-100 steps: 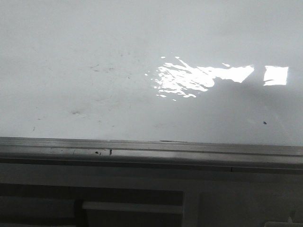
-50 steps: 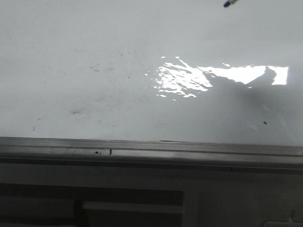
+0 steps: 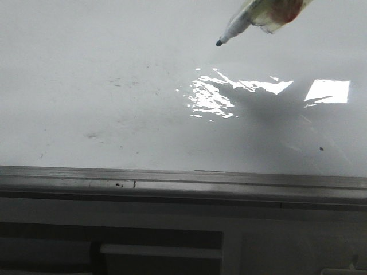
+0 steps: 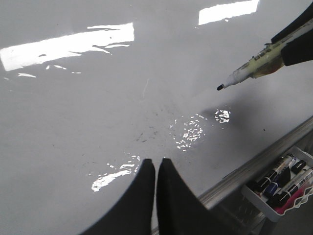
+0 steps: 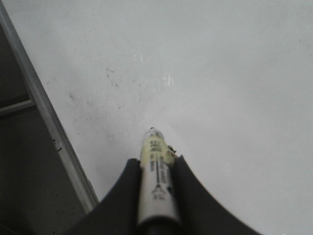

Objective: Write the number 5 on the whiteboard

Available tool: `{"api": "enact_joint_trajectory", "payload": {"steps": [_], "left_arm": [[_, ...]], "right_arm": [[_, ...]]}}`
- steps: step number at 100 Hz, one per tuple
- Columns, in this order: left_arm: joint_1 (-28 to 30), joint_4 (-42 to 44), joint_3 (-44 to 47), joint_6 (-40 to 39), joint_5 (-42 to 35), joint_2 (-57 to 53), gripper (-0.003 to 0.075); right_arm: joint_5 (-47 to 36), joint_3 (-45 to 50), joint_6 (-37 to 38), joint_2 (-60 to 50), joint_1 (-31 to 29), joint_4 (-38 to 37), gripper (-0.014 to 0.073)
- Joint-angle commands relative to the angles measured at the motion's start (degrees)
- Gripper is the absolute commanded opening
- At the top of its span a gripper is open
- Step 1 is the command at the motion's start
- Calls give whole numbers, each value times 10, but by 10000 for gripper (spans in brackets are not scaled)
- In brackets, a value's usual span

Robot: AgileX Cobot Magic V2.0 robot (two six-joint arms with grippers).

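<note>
Across the glossy whiteboard (image 3: 114,69), smudged, glare-streaked and bearing no drawn strokes, the right gripper (image 5: 155,169) clamps a marker (image 3: 241,23) tip-down just off the surface, the left gripper (image 4: 155,169) hangs pinched together and empty, beside the grey edge strip (image 3: 183,177) and a marker tray (image 4: 281,181)

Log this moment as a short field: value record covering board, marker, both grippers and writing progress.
whiteboard: glossy white, faint smudges and specks, glare patches, no strokes drawn
edge strip: grey metal, along the board's near side
marker: uncapped, dark tip pointing down toward the board, apparently above the surface
right gripper: shut on marker
left gripper: shut, holding nothing, over the board
marker tray: beside the board, several capped markers
number 5: not yet begun
</note>
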Motion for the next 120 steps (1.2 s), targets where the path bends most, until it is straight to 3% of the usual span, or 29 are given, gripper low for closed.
{"api": "enact_joint_trajectory", "payload": {"steps": [1,57,120], "left_arm": [[2,-9,-16,-6,-42,0,-20],[2,-9,-16,-6,-41,0,-20],[2,-9,-16,-6,-41,0,-20]], "right_arm": [[-52,-17,-1,9,2,-18,-42],[-86,-15,4,40,0,-94,-41],[-46,34,52,49,20,-94,-41]]}}
